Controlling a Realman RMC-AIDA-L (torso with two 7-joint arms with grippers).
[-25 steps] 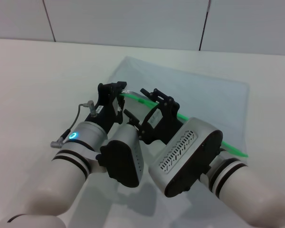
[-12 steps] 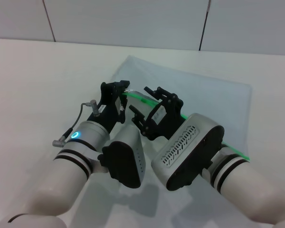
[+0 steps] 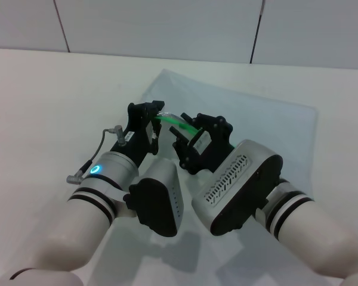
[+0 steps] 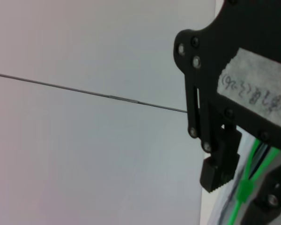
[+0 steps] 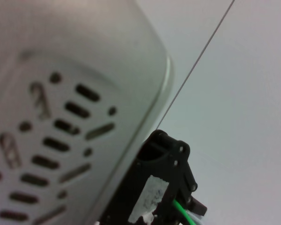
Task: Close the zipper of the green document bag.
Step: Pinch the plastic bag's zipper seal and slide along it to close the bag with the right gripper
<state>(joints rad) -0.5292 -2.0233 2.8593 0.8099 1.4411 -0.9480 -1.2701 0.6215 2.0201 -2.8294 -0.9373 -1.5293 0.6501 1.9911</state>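
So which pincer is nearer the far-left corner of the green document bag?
Left. The left pincer sits at the zipper end nearest that corner of the green document bag; the right pincer is farther along the strip.

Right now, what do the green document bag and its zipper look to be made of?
The green document bag looks like thin, soft translucent plastic, pale blue-grey with a matte sheen: the table's tone shows through it. The zipper looks like glossy bright green moulded plastic, a thin strip lifted between the left gripper and the right gripper. Exact plastic type cannot be told.
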